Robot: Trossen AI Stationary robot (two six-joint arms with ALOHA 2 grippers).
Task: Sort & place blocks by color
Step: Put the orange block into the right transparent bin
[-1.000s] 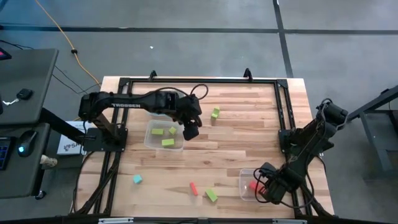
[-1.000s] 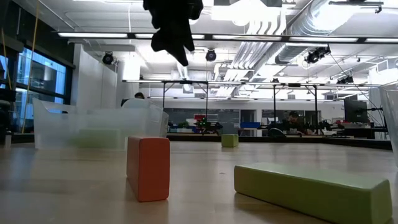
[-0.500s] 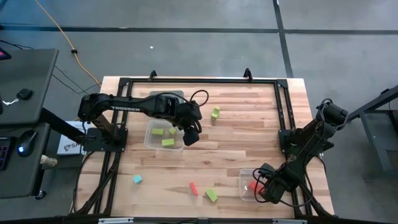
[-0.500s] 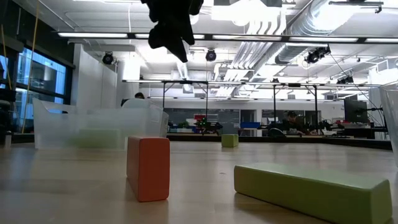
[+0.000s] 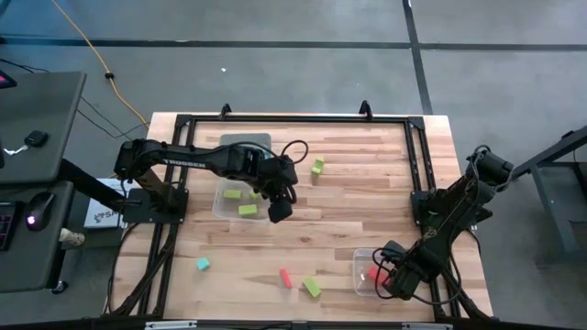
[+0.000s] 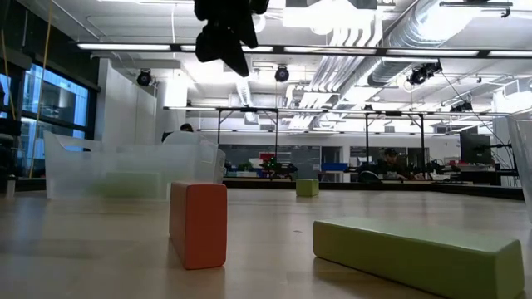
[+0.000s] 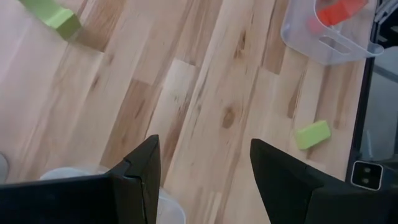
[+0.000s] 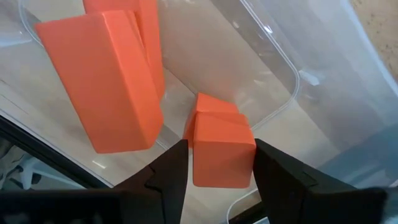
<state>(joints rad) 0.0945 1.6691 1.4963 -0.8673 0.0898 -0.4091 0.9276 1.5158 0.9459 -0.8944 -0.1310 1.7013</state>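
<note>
Left of centre in the high view, the left gripper hangs spread and empty. Lower right, the right gripper brackets a red-orange block inside a clear bin, its long axis along the fingers; whether they clamp it I cannot tell.

Green blocks in left bin; red ones in right bin; cyan cube, red bar, green bar, green cube loose on table.

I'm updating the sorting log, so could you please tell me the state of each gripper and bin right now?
left gripper: open, empty, above the table beside the green bin
right gripper: over the red bin, a red-orange block between its fingers
green bin: holds green blocks
red bin: holds red-orange blocks
</note>
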